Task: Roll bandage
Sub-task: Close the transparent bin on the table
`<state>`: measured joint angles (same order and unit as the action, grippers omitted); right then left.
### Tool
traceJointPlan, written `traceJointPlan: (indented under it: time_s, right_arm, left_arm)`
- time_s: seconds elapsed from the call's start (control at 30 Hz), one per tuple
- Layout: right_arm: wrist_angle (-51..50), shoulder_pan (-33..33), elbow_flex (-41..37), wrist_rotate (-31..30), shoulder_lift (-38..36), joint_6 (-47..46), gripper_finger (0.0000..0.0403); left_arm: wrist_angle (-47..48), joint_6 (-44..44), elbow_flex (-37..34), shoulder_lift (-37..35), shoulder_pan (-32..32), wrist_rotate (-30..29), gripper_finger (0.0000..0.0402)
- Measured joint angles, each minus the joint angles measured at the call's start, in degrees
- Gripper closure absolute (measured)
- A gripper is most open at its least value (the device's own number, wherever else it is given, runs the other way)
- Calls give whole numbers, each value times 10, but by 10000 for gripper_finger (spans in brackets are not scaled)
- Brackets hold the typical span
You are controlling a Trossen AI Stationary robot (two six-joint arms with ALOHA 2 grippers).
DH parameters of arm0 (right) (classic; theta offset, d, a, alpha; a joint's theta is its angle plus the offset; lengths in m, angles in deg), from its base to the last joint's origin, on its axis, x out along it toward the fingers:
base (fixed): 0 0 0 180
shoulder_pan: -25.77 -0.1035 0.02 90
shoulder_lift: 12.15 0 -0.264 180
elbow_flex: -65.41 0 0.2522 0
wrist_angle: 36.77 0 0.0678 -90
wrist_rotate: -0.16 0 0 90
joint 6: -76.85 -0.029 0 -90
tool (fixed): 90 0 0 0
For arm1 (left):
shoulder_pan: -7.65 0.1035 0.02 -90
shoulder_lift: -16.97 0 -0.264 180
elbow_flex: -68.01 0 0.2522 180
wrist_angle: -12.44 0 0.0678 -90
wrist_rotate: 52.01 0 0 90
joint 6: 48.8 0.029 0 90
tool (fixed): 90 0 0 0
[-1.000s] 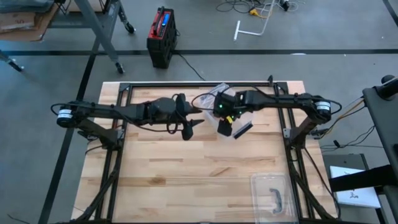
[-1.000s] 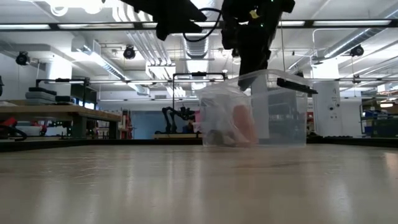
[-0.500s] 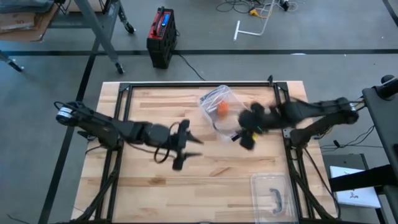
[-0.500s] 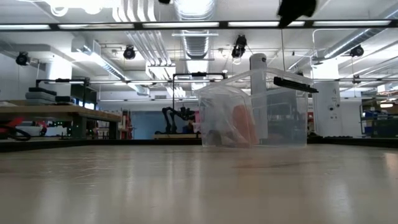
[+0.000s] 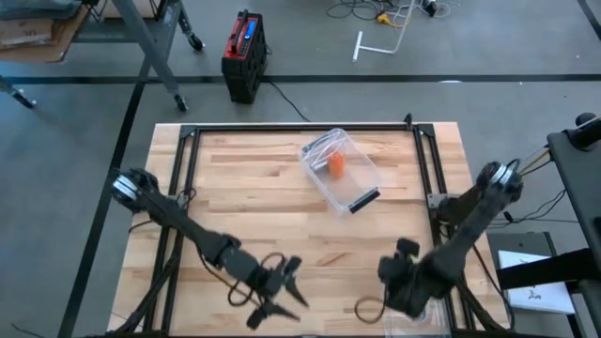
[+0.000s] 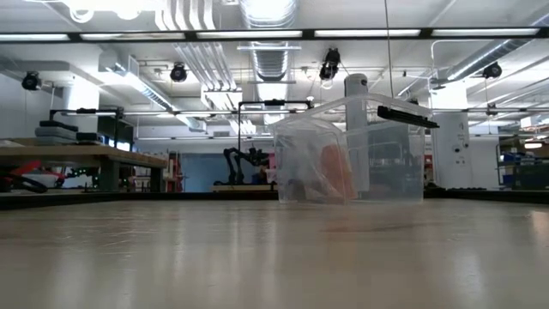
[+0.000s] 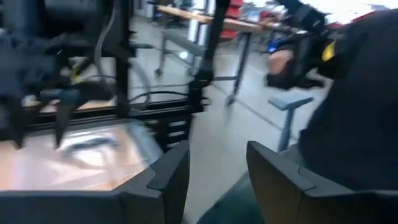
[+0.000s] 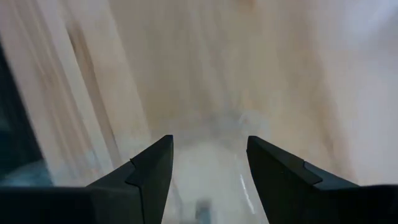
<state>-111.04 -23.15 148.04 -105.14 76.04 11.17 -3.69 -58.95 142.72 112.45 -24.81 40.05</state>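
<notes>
A clear plastic box (image 5: 335,172) (image 6: 352,150) stands at the far middle of the wooden table (image 5: 254,216). Inside it an orange roll (image 5: 335,164) (image 6: 334,172), which I take for the bandage, lies wrapped in clear plastic. My left gripper (image 5: 289,289) (image 7: 217,174) hovers open near the table's near edge, left of centre, with nothing between its fingers. My right gripper (image 5: 402,293) (image 8: 208,158) points down, open, near the near right corner, above a clear lid (image 8: 214,186) that lies flat on the table. Neither gripper shows in the low view.
The box carries a black latch (image 5: 366,199) on its near right side. A black metal frame (image 5: 188,141) runs along the table's edges. A red and black case (image 5: 244,52) stands on the floor beyond the far edge. Bare wood lies between the box and the grippers.
Both grippers have swung away from the box at the far middle toward the table's near edge, the left to the near left of centre, the right to the near right above the lid. The box has stayed in place and now shows uncovered.
</notes>
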Motion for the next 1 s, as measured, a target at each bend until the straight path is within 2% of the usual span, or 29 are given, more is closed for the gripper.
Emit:
traceJointPlan:
  time_s: [0.07, 0.17, 0.27, 0.43, 0.6, 0.7, 0.77, 0.87, 1.0]
  right_arm:
    - [2, -22, 0, 28, 44, -15, 204]
    - [14, -44, 8, 71, 110, -20, 204]
    - [15, -53, 25, 84, 169, -11, 204]
    - [45, -23, 65, 57, 231, 77, 204]
    - [73, 64, 122, -38, 246, 184, 204]
    - [73, 84, 149, -64, 224, 246, 204]
    - [74, 77, 152, -60, 208, 265, 204]
    - [73, 49, 148, -59, 201, 244, 204]
    - [74, -13, 144, -32, 206, 182, 204]
  left_arm:
    - [-41, -14, 1, 28, -19, -11, 254]
    - [-44, -30, 23, 55, -41, -70, 257]
    - [-1, -31, 55, 76, -56, -122, 255]
    - [120, -66, 96, 91, -59, -154, 244]
    - [185, -81, 90, 94, -60, -206, 235]
    - [198, -91, 82, 94, -61, -216, 234]
    - [206, -94, 79, 94, -61, -217, 236]
    - [230, -96, 79, 94, -47, -212, 242]
    - [290, -28, 89, 94, -8, -163, 256]
